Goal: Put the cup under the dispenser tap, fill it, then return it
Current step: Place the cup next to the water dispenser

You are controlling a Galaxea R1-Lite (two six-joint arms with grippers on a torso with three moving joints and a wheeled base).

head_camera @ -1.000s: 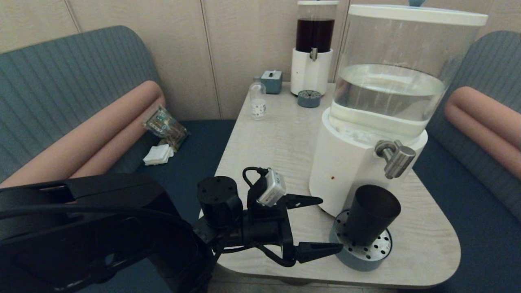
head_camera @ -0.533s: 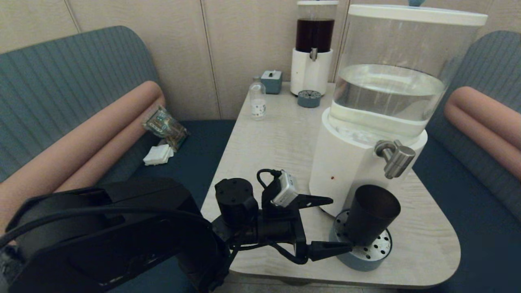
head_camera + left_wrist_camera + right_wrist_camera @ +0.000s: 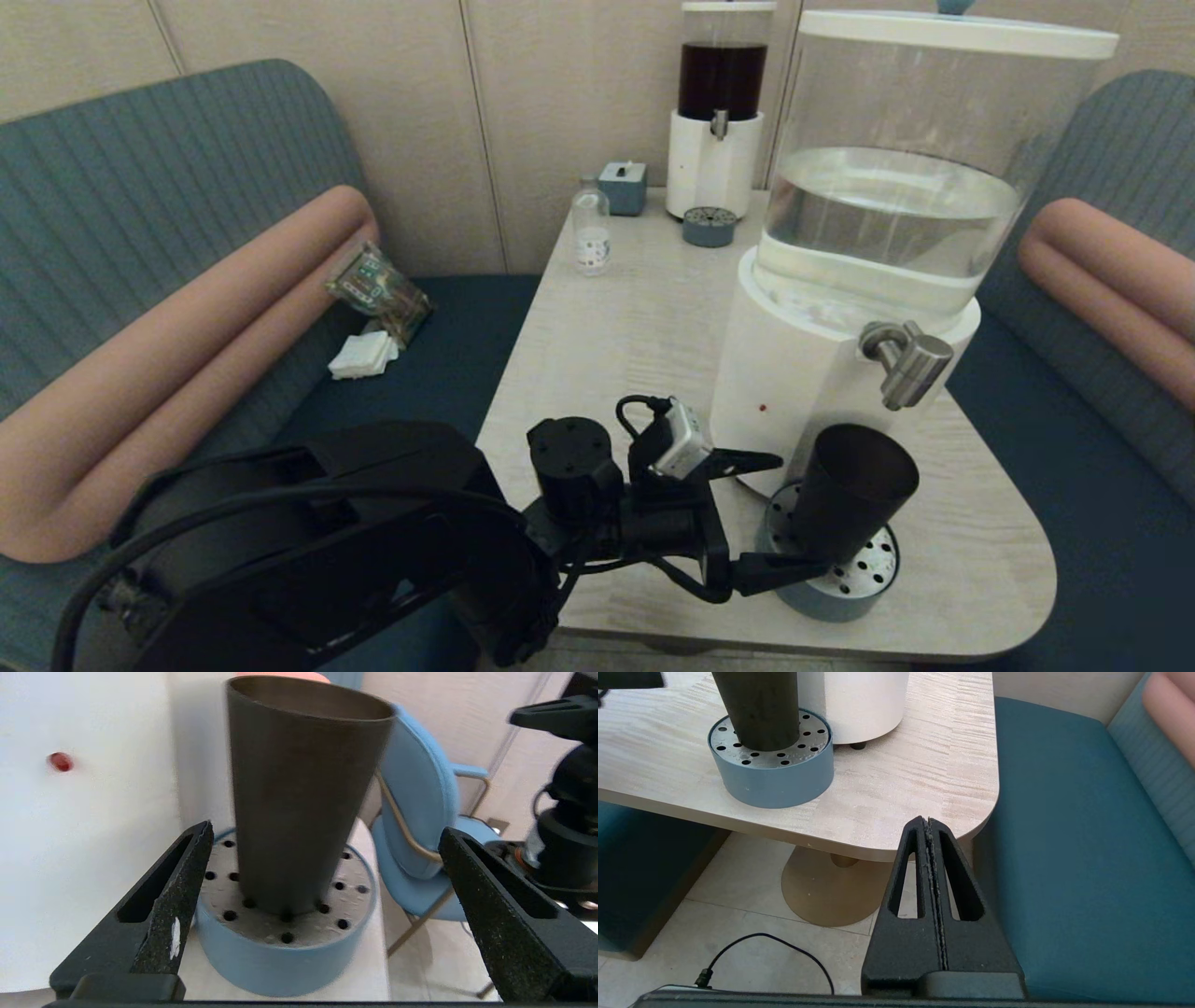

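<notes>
The black cup (image 3: pixel 854 490) stands upright on a blue perforated drip tray (image 3: pixel 854 583), under the steel dispenser tap (image 3: pixel 906 364) of the big white dispenser (image 3: pixel 794 383). My left gripper (image 3: pixel 795 513) is open just left of the cup, at the height of its lower half. In the left wrist view the cup (image 3: pixel 303 798) rises straight ahead of the left gripper (image 3: pixel 325 829). Its fingertips (image 3: pixel 198 844) stop short of the cup, touching nothing. The right gripper (image 3: pixel 927 820) is shut and empty, low beside the table's near right corner.
A small clear bottle (image 3: pixel 590 229), a blue box (image 3: pixel 623 187), and a smaller dispenser with dark liquid (image 3: pixel 721 112) stand at the table's far end. Teal benches flank the table (image 3: pixel 635 336). The near edge (image 3: pixel 840 644) lies close in front of the tray.
My left arm has moved right, toward the cup, with its fingers kept open. The fingertips have come a little closer to the cup. The cup has not moved.
</notes>
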